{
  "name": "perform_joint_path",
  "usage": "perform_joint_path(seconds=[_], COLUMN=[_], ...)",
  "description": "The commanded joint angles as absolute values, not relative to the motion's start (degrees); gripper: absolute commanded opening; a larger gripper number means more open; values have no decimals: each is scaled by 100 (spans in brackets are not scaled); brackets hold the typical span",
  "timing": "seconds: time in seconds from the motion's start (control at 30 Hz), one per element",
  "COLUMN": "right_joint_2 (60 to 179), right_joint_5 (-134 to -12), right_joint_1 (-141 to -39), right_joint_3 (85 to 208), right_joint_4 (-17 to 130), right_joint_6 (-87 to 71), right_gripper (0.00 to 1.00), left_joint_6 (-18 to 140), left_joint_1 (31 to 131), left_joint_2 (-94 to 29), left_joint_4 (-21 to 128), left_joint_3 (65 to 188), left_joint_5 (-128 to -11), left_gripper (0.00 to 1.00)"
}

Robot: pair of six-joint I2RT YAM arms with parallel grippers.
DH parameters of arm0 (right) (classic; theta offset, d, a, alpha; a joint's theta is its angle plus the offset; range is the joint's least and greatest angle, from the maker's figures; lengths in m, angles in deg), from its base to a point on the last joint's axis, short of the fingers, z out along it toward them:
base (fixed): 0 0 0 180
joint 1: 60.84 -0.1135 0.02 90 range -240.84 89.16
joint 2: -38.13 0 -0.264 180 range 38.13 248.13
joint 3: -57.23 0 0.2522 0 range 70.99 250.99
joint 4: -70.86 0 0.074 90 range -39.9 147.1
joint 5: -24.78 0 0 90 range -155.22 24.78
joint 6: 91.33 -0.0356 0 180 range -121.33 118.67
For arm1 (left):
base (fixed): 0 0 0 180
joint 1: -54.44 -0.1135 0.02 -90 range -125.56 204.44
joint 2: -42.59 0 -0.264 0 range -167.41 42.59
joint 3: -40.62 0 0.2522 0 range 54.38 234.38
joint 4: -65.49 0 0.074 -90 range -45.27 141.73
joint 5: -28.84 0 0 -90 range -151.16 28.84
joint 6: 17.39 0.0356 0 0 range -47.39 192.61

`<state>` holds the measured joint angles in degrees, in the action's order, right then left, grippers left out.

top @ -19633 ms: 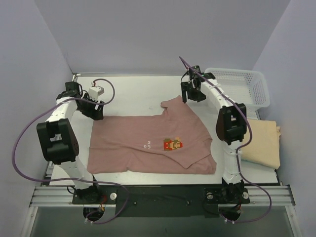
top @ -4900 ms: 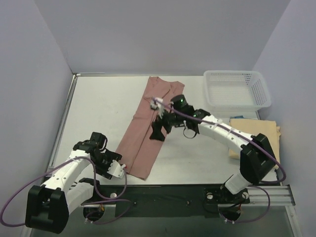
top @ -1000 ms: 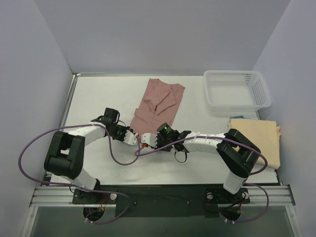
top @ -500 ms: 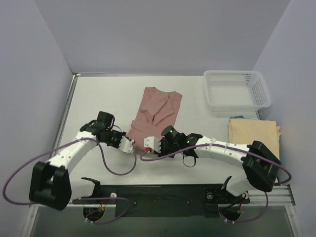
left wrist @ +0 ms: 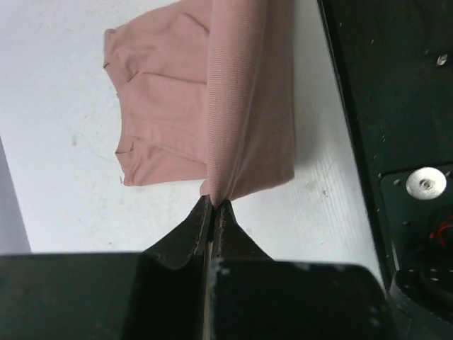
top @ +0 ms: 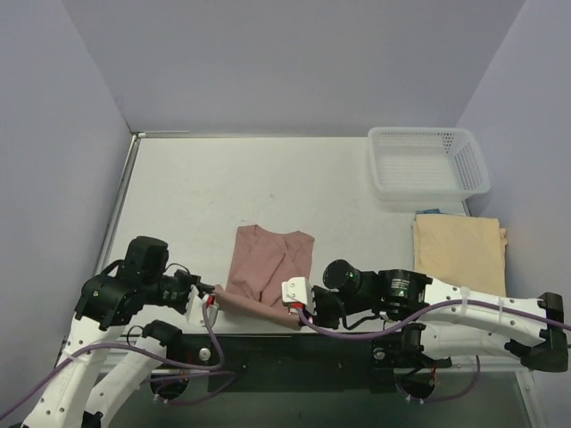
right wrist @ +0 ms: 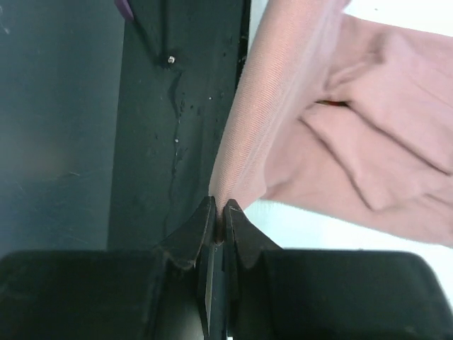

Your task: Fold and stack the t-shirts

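The dusty pink t-shirt (top: 268, 267) lies as a roughly square folded piece near the table's front edge. Its near hem is stretched taut between my two grippers. My left gripper (top: 209, 301) is shut on the hem's left corner, and in the left wrist view the pink cloth (left wrist: 244, 106) runs away from the pinched fingertips (left wrist: 214, 205). My right gripper (top: 294, 301) is shut on the right corner, and the shirt (right wrist: 340, 134) hangs from its tips (right wrist: 218, 209) over the dark base rail. The pale tan t-shirt (top: 459, 254) lies folded at the right edge.
A white mesh basket (top: 428, 160) stands at the back right. The black base rail (top: 348, 348) runs just below the front edge, under both grippers. Grey walls close in the table's left, back and right sides.
Both arms have drawn back to the near edge, dragging the pink shirt from the table's middle to the front. The left gripper closed on the hem.
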<state>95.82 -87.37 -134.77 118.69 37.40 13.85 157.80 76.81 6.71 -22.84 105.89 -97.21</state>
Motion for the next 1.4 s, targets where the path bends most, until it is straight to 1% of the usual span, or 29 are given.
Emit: perform_joint_path(seconds=[0.0, 0.07, 0.13, 0.27, 0.33, 0.47, 0.73, 1.03, 1.3, 1.37], right_joint_2=[9271, 9315, 9429, 9841, 10166, 11070, 12485, 14086, 14982, 15176], right_joint_5=[-8544, -8534, -8657, -8833, -9104, -9308, -9510, -9642, -9660, -9668], right_joint_1=[-13388, -13029, -12118, -10948, -10359, -9742, -9116, -9063, -9063, -9063], right_joint_3=[11933, 11933, 11994, 12214, 12310, 12565, 13407, 14779, 15632, 15755], right_joint_4=[3064, 3231, 3337, 3504, 3565, 3706, 3978, 3521, 3504, 3548], right_joint_6=[588, 518, 448, 605, 667, 834, 948, 1353, 1282, 1300], right_gripper=[0, 0, 0, 0, 0, 0, 0, 0, 0, 4], left_joint_6=[13711, 13013, 12599, 12149, 12069, 11972, 11849, 11753, 11463, 11410], left_joint_1=[7659, 7659, 7659, 7641, 7641, 7597, 7316, 6991, 6824, 6789], left_joint_2=[401, 164, -248, -1320, -1830, -2594, -3738, -4600, -5118, -5198], left_joint_4=[-2655, -1898, -1439, -946, -603, -31, 585, 883, 1411, 1499], left_joint_3=[10993, 11089, 11290, 11756, 11854, 12012, 12249, 12373, 12312, 12206], left_joint_5=[-9887, -9676, -9439, -8999, -8867, -8612, -8234, -8225, -7962, -7892], left_gripper=[0, 0, 0, 0, 0, 0, 0, 0, 0, 0])
